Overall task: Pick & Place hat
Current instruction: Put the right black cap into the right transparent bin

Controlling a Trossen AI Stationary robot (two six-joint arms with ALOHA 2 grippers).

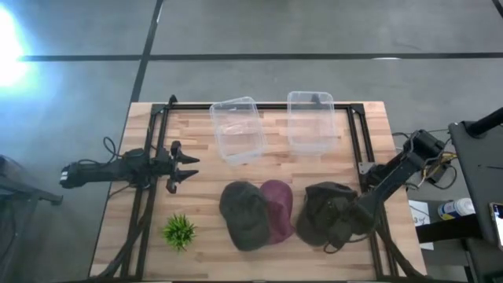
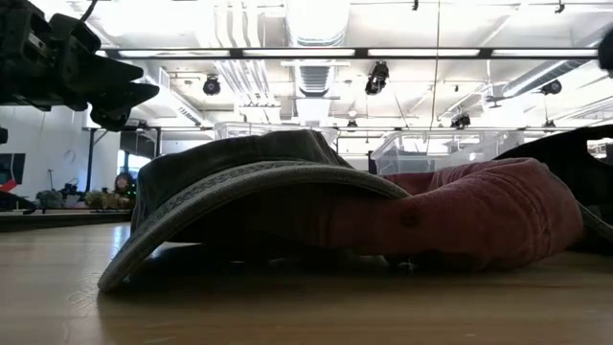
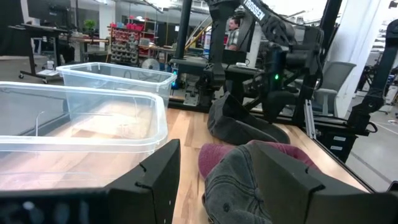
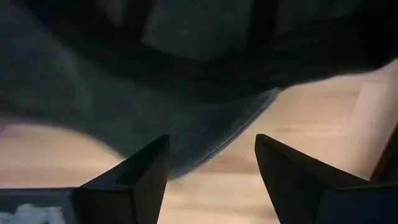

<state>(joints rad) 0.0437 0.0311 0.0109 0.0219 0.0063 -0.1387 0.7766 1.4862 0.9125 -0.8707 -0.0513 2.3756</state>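
Observation:
Three hats lie crown-up in a row on the wooden table: a dark grey-green cap, a maroon cap partly under it, and a dark olive hat. My right gripper is open and low at the olive hat's right side, and the hat's brim shows just ahead between its fingers. My left gripper is open. It hovers above the table, left of the caps, and points toward them. My right gripper is open at the olive hat's brim edge, coming from the table's right side and slanting down. I cannot tell whether a finger touches the brim. The hat lies on the table.
Two clear plastic bins stand at the far side of the table, inside a black frame. A small green plant sits near the near-left corner. Bare wood lies between the left gripper and the caps.

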